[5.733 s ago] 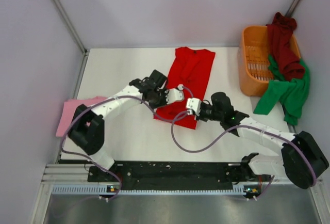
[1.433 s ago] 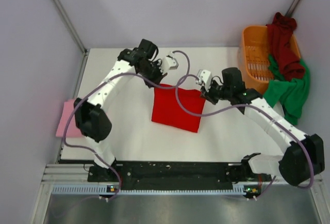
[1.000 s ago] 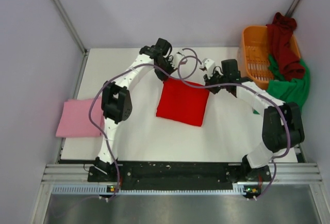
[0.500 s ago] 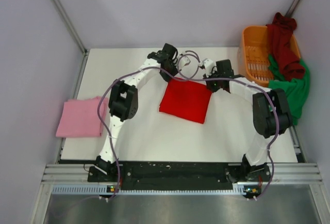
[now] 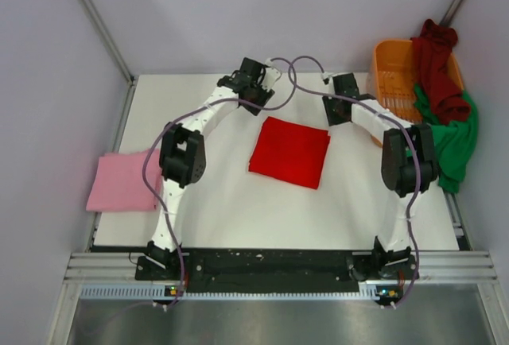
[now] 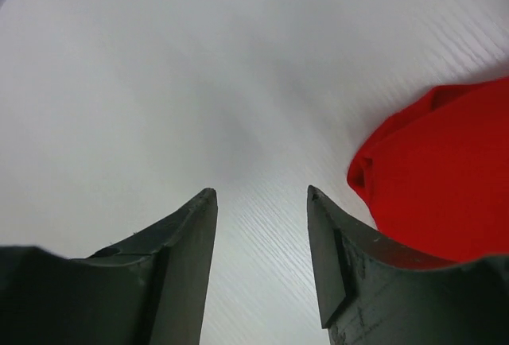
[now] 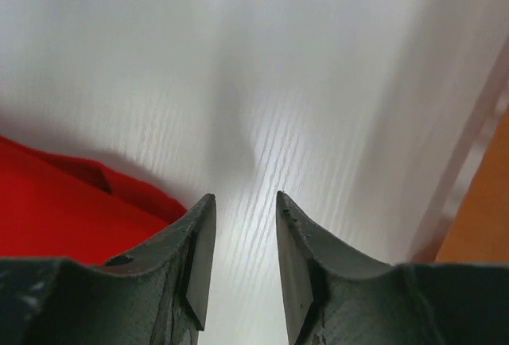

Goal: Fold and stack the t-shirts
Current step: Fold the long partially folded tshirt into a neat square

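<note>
The bright red t-shirt (image 5: 289, 152) lies folded into a flat, slightly skewed square in the middle of the white worktop (image 5: 215, 210), with neither arm touching it. In the left wrist view one rounded folded corner of it shows at the right, just beside the right-hand finger. In the right wrist view its edge sits at lower left, partly behind the left-hand finger.

The left end effector (image 6: 261, 194) hovers over bare worktop just past the shirt's far left corner. Its jaws are parted with nothing between them. The right end effector (image 7: 245, 198) hangs just past the far right corner. Its jaws stand apart by a narrower gap, and they too are empty.

Both arms take a similar, mirrored pose. Each rises from its base at the near edge to a raised elbow level with the shirt. Each forearm then reaches away and inward to the far side, so the two wrists flank the shirt's far edge. Purple cables loop above the wrists.

The pink t-shirt (image 5: 123, 180) lies flat across the worktop's left edge, well apart from the red one. At the far right stands the orange basket (image 5: 390, 83), near the right wrist. The maroon t-shirt (image 5: 437, 67) is draped over the basket's rim, and the green t-shirt (image 5: 453, 142) hangs down beside it.
</note>
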Robot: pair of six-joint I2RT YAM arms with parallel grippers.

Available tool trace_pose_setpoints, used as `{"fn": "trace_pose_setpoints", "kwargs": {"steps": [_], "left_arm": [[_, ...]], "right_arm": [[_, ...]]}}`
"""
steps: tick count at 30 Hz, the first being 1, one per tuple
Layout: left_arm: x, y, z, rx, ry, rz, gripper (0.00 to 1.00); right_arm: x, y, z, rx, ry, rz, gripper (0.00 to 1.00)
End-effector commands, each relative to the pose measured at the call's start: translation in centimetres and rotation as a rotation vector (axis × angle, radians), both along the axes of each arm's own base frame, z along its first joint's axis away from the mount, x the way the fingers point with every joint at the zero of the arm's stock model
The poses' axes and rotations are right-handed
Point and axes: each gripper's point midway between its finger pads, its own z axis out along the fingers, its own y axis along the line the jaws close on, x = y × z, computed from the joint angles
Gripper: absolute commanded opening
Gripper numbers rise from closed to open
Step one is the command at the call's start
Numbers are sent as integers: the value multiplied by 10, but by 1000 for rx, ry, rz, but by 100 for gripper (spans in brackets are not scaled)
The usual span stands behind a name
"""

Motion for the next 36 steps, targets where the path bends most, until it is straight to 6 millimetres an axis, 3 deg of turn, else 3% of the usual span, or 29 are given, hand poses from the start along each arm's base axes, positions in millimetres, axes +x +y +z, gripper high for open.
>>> {"fn": "trace_pose_setpoints", "kwargs": {"steps": [1, 4, 7, 9, 11, 13, 20, 24, 31, 33, 36], "left_arm": [[-46, -13, 56, -209, 34, -19, 48], [-83, -29, 56, -324, 106, -113, 40], [-103, -48, 42, -390, 188, -183, 32], [-98, -53, 29, -381, 216, -166, 28], [-85, -59, 18, -376, 239, -145, 26], [-72, -62, 10, -362, 241, -125, 26], [-46, -54, -39, -368, 282, 13, 26], [-26, -44, -55, -336, 258, 82, 26], [-5, -25, -45, -359, 230, 186, 29], [-1, -16, -27, -381, 213, 212, 32], [-2, -9, 3, -411, 185, 216, 38]], "right_arm": [[-29, -6, 59, 98, -70, -147, 37], [-57, 11, 68, 188, -84, -116, 37], [-81, 55, 59, 365, -54, 23, 32], [-81, 65, 48, 418, -23, 30, 21], [-71, 62, 31, 391, 13, -14, 8], [-59, 55, 17, 373, 40, -67, 1], [-41, 47, -23, 351, 112, -129, 0], [-29, 37, -28, 351, 107, -185, 0], [-2, 34, -26, 322, 111, -200, 0], [6, 29, -16, 326, 97, -210, 0], [13, 23, 7, 321, 46, -212, 9]]}}
